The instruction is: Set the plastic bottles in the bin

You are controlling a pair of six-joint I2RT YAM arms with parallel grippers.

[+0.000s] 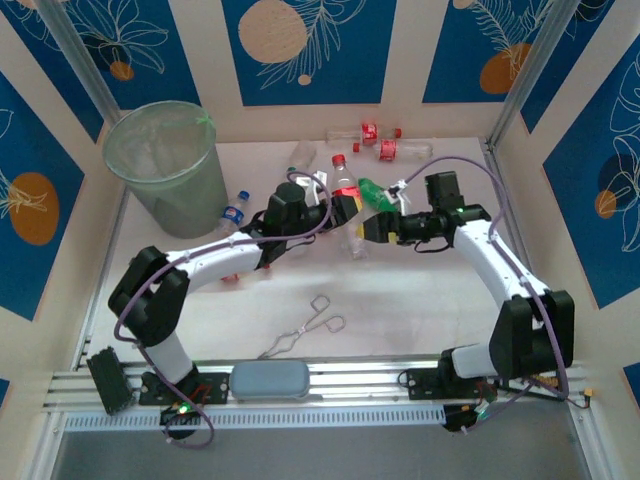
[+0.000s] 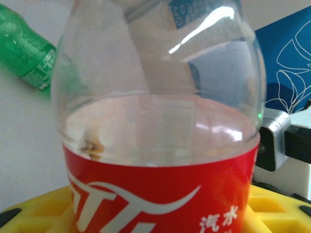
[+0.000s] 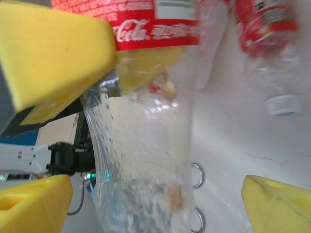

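Left gripper (image 1: 343,204) is clamped on an upright red-labelled bottle (image 2: 155,194). Right gripper (image 1: 372,229), just to its right, has its fingers (image 3: 34,206) apart on either side of the same bottle (image 3: 146,160) above the white table (image 1: 430,300). A green bottle (image 1: 377,192) lies just beyond the right gripper. The bin (image 1: 190,195) stands well left of both, in the far corner of the cream-and-blue patterned walls (image 1: 310,50).

a white table (image 1: 420,300) is seen; on it are set the bin (image 1: 165,170) at far left, scattered plastic bottles (image 1: 392,151), and metal tongs (image 1: 305,330) near the front.
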